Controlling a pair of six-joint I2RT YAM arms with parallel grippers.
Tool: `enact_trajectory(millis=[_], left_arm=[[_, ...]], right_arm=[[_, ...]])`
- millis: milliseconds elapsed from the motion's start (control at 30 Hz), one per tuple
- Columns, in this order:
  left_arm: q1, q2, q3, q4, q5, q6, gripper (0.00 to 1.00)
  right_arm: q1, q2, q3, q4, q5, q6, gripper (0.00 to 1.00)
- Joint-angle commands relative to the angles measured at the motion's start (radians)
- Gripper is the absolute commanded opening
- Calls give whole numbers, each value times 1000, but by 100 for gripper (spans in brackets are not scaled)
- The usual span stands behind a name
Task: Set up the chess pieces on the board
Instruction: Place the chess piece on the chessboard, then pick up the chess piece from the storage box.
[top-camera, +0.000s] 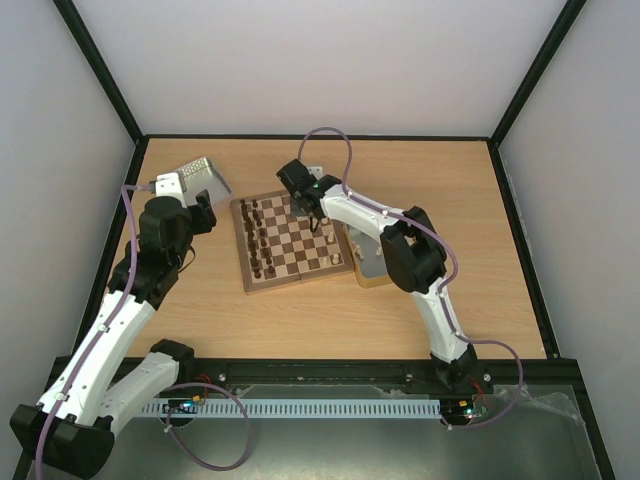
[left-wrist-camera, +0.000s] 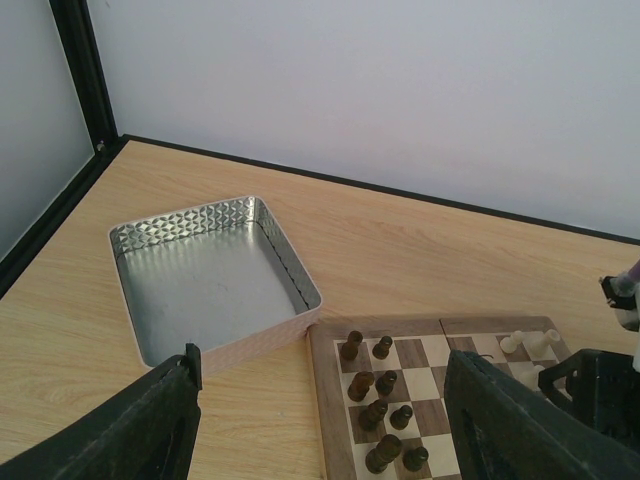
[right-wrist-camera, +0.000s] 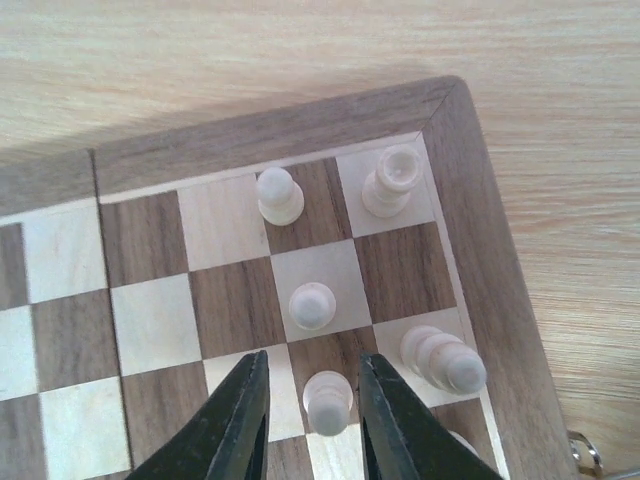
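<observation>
The board (top-camera: 300, 283) lies mid-table, and its far right corner (right-wrist-camera: 300, 125) fills the right wrist view. Cream chess pieces stand near that corner: a rook (right-wrist-camera: 391, 182), two pawns (right-wrist-camera: 280, 195) (right-wrist-camera: 312, 305) and a taller piece (right-wrist-camera: 445, 360). My right gripper (right-wrist-camera: 313, 360) (top-camera: 318, 222) is low over the board and open. Another cream pawn (right-wrist-camera: 328, 400) stands upright between its fingers, with a gap on each side. My left gripper (left-wrist-camera: 322, 355) (top-camera: 205, 215) hangs open and holds nothing, above the board's far left corner (left-wrist-camera: 330, 400).
Dark brown pieces (top-camera: 258, 240) (left-wrist-camera: 380, 400) stand in two rows along the board's left side. An empty shiny metal tin (left-wrist-camera: 215, 215) (top-camera: 205, 175) sits just off the board's far left corner. A second tin (top-camera: 370, 270) lies against the right edge, partly under the right arm.
</observation>
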Motion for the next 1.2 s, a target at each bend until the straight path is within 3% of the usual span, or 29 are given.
enact_trajectory(millis=[0,200,467,667,767,933,1167], left_arm=[[7,-5,-9,24,-12,13,69],[7,-4,-10,24,-10,13,69],[6,-8,-10,26,0,10,69],[8,-3,-10,30,7,10,69],[8,1,-8,31,9,10,69],[11,4,-8,27,12,4,69],[10,7,-7,27,16,4,70]], right_arm=[[-4,-110,14,-38,17,-11,25],[-9,-317,-187,38,73,-24,28],[-65,-698,-585,95,214,18,36],[-152,-904,-861,138,152,98,46],[-183,-906,-947,174,56,107,48],[-227,-797,-951,179,-100,111,48],[-235,-678,-947,218,-167,100,46]])
